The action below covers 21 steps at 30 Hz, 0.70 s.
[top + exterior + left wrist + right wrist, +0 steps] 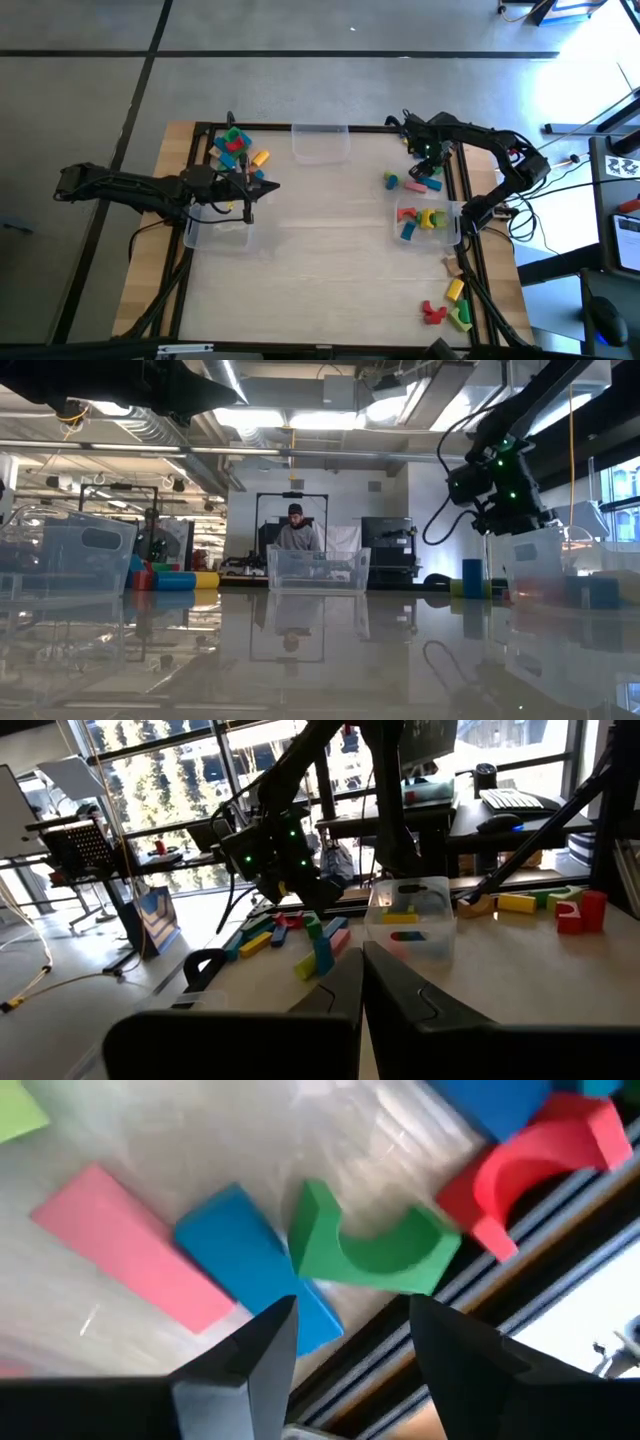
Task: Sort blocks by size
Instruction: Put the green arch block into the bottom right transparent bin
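The table was evenly and softly lit in the high view, with only faint shadows cast beneath the arms; in the low view, strong glare was thrown by ceiling strip lights, and these were mirrored in the glossy tabletop, where reflections were smeared; the near surface was rendered out of focus; daylight was admitted through large windows in the left wrist view, so that the dark pincer fingers were left in silhouette; the blocks in the right wrist view were fairly sharp and strongly coloured.
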### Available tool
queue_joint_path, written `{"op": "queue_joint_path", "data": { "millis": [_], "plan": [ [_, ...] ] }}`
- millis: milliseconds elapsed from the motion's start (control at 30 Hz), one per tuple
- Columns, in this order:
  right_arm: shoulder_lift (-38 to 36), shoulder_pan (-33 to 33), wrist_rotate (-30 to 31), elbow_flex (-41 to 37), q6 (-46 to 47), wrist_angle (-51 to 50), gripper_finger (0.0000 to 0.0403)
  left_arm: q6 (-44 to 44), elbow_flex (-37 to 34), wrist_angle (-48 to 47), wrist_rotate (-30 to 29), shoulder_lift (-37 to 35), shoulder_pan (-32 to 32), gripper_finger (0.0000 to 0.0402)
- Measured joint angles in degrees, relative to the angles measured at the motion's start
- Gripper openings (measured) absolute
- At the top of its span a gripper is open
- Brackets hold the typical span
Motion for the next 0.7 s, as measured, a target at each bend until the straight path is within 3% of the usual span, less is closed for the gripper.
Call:
{"op": "queue_joint_path", "data": {
  "millis": [333, 467, 700],
  "plan": [
    [-0.3, 0.9, 4.4, -6.9, -5.2, 8.1, 0.0195, 0.3, 0.0, -0.1, 0.0, 0.0, 0.0, 0.0004],
    [-0.2, 0.8, 7.4, -7.6, -7.0, 9.8, 0.0195, 0.4, 0.0, 0.4, 0.0, 0.0, 0.0, 0.0004],
    [-0.1, 0.8, 7.2, -7.2, -7.5, 9.6, 0.0195, 0.4, 0.0, 0.4, 0.0, 0.0, 0.0, 0.0004]
  ]
}}
